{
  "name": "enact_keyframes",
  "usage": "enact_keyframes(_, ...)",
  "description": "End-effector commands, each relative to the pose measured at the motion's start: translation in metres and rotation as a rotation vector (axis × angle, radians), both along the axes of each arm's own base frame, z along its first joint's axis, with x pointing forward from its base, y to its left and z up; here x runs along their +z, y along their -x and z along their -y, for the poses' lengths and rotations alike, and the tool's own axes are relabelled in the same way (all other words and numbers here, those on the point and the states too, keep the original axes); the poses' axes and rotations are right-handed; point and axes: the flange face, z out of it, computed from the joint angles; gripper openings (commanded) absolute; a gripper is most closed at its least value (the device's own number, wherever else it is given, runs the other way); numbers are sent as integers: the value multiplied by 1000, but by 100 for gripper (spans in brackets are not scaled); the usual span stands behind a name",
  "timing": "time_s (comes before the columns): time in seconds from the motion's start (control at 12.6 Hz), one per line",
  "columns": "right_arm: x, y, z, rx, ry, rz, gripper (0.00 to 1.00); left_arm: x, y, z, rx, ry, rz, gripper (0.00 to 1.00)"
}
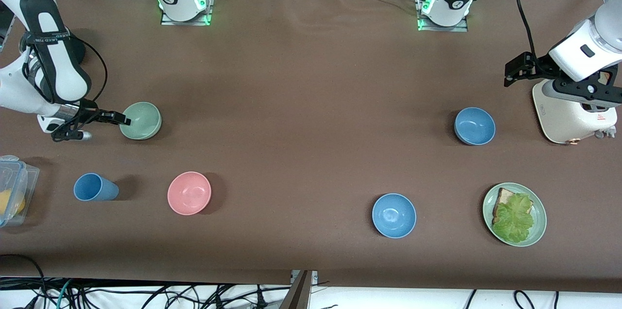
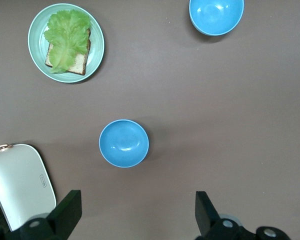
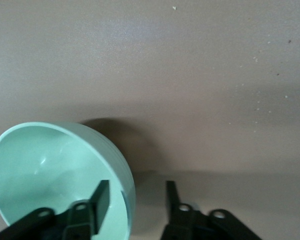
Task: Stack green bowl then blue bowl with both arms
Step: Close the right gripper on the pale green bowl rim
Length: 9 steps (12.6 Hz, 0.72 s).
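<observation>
Right gripper (image 3: pixel 135 205), fingers spread, straddles the green bowl (image 1: pixel 141 120) rim: one finger inside, one outside; pinch firmly before lifting. Left gripper (image 2: pixel 135 210) waits wide open above the blue bowl (image 2: pixel 123 143)

Right gripper (image 1: pixel 121 118) is down low at the right arm's end of the table, one finger (image 3: pixel 101 199) inside the green bowl (image 1: pixel 142 120) and one outside its wall, jaws parted, while the left gripper (image 1: pixel 516 69) waits up high with fingers spread wide
</observation>
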Motion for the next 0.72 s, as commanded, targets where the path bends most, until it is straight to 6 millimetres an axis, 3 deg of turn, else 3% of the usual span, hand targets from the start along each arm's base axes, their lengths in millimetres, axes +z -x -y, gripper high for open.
enact_keyframes(0.0, 2, -2, -3, 3, -16, 26, 0, 6, 4, -1, 6, -1, -1, 100)
enact_keyframes(0.32, 8, -10, -7, 14, -17, 37, 0, 5, 5, -2, 7, -1, -4, 100)
enact_keyframes(0.64, 49, -46, -16, 44, -38, 80, 0, 5, 5, -3, 9, -1, -8, 100)
